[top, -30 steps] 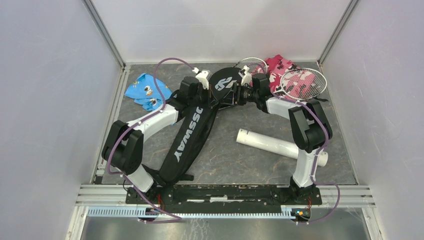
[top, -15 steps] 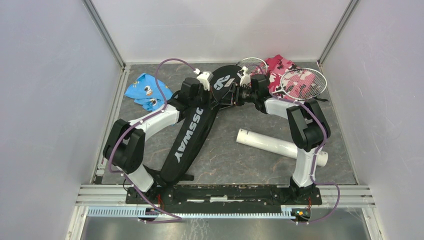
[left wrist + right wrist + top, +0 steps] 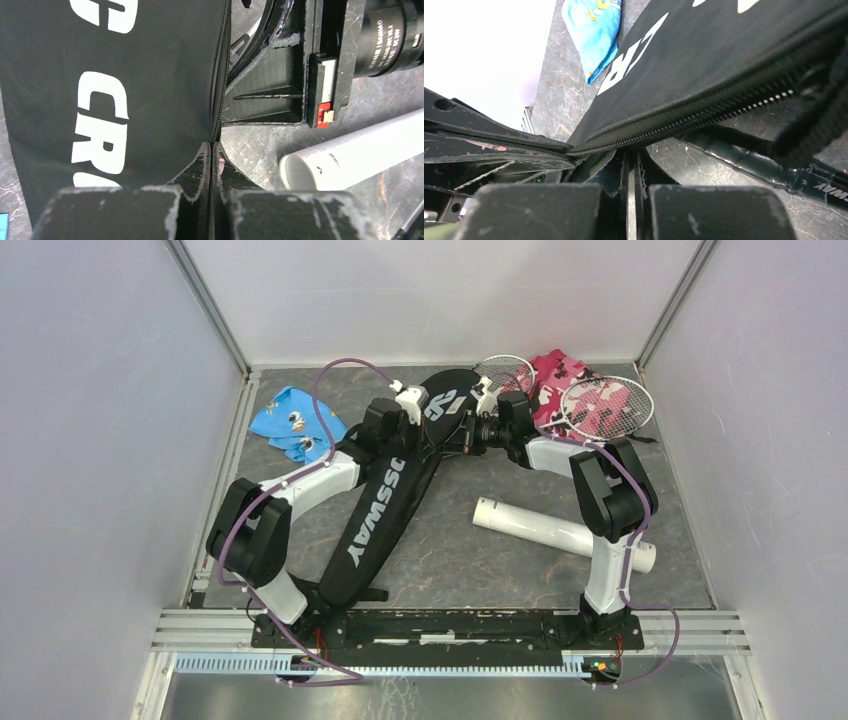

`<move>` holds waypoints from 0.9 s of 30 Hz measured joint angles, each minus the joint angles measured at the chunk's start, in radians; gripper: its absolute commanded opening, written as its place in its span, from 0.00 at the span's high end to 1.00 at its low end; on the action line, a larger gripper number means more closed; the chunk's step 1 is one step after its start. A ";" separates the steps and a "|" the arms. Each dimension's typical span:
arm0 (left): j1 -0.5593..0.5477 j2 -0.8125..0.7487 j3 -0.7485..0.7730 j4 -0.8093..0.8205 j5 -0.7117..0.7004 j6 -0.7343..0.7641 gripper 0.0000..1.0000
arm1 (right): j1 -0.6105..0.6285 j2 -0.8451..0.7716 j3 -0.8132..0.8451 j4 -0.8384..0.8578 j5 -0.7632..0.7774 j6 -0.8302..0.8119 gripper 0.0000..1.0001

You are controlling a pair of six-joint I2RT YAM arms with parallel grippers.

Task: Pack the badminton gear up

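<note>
**Both claws closed on the zip edge of the racket bag**

Left claw: the jaws are pressed together, and the zip seam of the long black fabric racket bag runs straight in between the tips. Right claw: drawn equally narrow, its tips pinching the same toothed seam from the opposite side. Seen from above, the two claws meet nose to nose at the bag's wide far end. The bag lies diagonally on the dark grey marbled table, white lettering upward, with its narrow end near the left arm's base. A long white tube lies flat on the table to the right of the bag, near but apart, with one open end turned toward the bag. Two thin silver rackets lie in the far right corner. One head rests on a crumpled pink camouflage cloth; the other sits just beside the bag's far end, partly hidden by the right arm. A blue printed cloth lies bunched at the far left, apart from the bag.
</note>
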 measured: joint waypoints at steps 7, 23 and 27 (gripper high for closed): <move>-0.009 0.000 -0.010 0.004 -0.033 0.089 0.91 | -0.002 0.000 0.000 -0.005 0.000 0.002 1.00; -0.053 0.051 -0.004 -0.014 -0.126 0.208 0.61 | -0.003 0.000 -0.001 -0.004 0.000 0.002 1.00; -0.057 0.052 0.005 -0.022 -0.158 0.242 0.58 | -0.005 0.000 -0.005 0.002 0.000 0.001 1.00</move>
